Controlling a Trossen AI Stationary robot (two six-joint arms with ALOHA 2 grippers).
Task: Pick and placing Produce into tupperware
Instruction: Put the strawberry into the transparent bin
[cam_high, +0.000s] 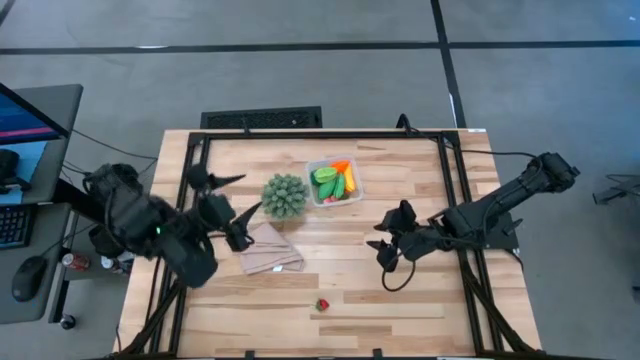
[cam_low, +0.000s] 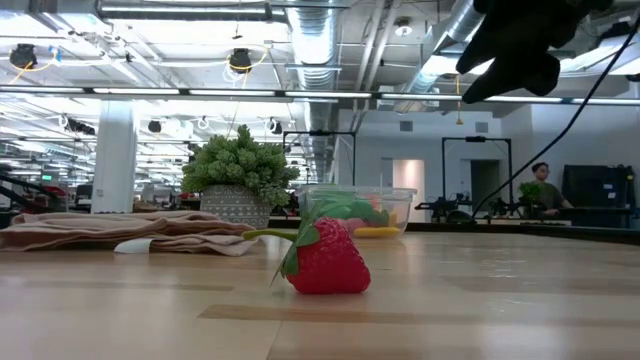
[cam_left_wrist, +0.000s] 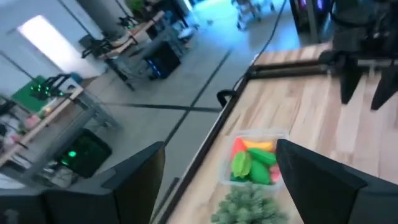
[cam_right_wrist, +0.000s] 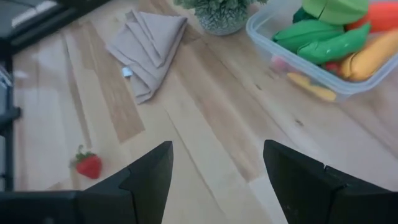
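Note:
The clear tupperware (cam_high: 334, 182) stands on the table's far middle and holds green, orange and yellow produce (cam_right_wrist: 329, 37). One red strawberry (cam_high: 322, 304) lies on its side on the table near the front edge, also in the low view (cam_low: 325, 258). My left gripper (cam_high: 240, 197) hovers open, high over the table's left part beside the spiky green plant (cam_high: 285, 196), pointing toward the tupperware (cam_left_wrist: 254, 160). My right gripper (cam_high: 383, 243) hangs open above the table's right middle, with nothing between its fingers (cam_right_wrist: 149, 177). The strawberry (cam_right_wrist: 88, 165) lies off to one side of it.
A tan folded cloth (cam_high: 270, 248) lies flat just in front of the plant. Black frame rails (cam_high: 190, 170) run along the table's edges. A cable loop (cam_high: 400, 280) hangs by my right gripper. A desk with a monitor (cam_high: 30, 120) stands to the left.

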